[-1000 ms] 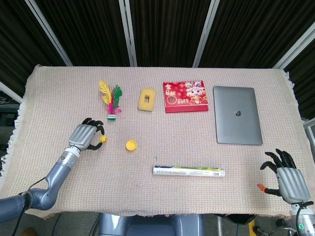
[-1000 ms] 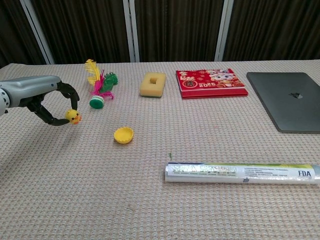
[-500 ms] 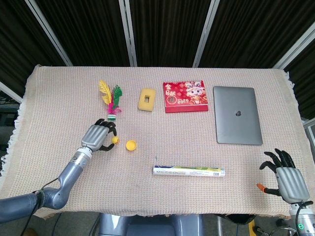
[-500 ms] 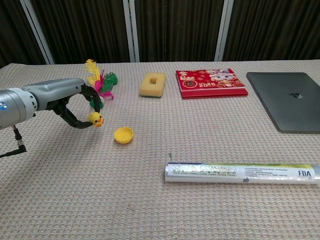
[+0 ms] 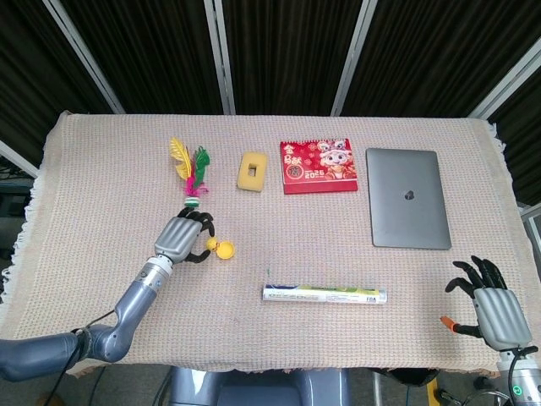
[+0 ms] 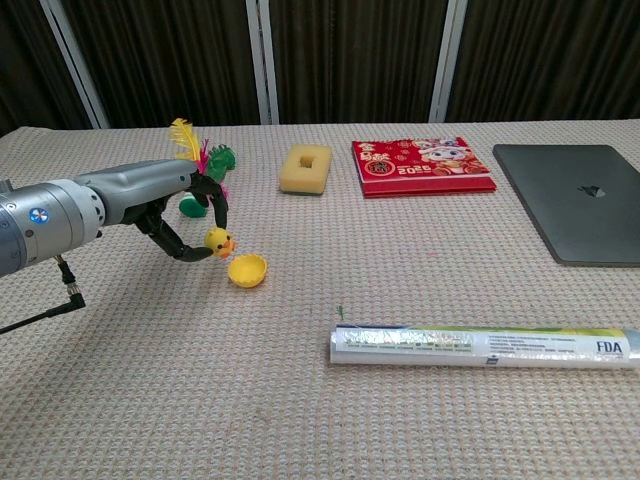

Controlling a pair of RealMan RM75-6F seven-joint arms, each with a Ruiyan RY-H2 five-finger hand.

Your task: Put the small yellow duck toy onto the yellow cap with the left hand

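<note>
- One small yellow duck toy (image 6: 218,240), pinched in the fingertips of the left hand (image 6: 180,215), hanging just left of the cap and a bit above the cloth. Not on the cap.
- One yellow cap (image 6: 247,269), lying open side up on the table right beside the duck.
- One right hand (image 5: 496,306) down at the near right corner of the table, fingers spread, nothing in it. Only the head view catches it.
- One feather shuttlecock (image 5: 191,172) (yellow, pink and green feathers) just behind the left hand.
- One yellow sponge block (image 6: 306,167) with a rectangular hole in the middle.
- One red desk calendar (image 6: 421,164) with cartoon art, lying flat next to the sponge.
- One closed grey laptop (image 5: 407,209) on the right side.
- One long roll in clear printed wrap (image 6: 484,346), lying crosswise near the front edge.
- Surface: a table under a beige woven cloth (image 5: 101,169), fringed at the side edges.
- Room: dark curtains with pale vertical frame bars behind the table.
</note>
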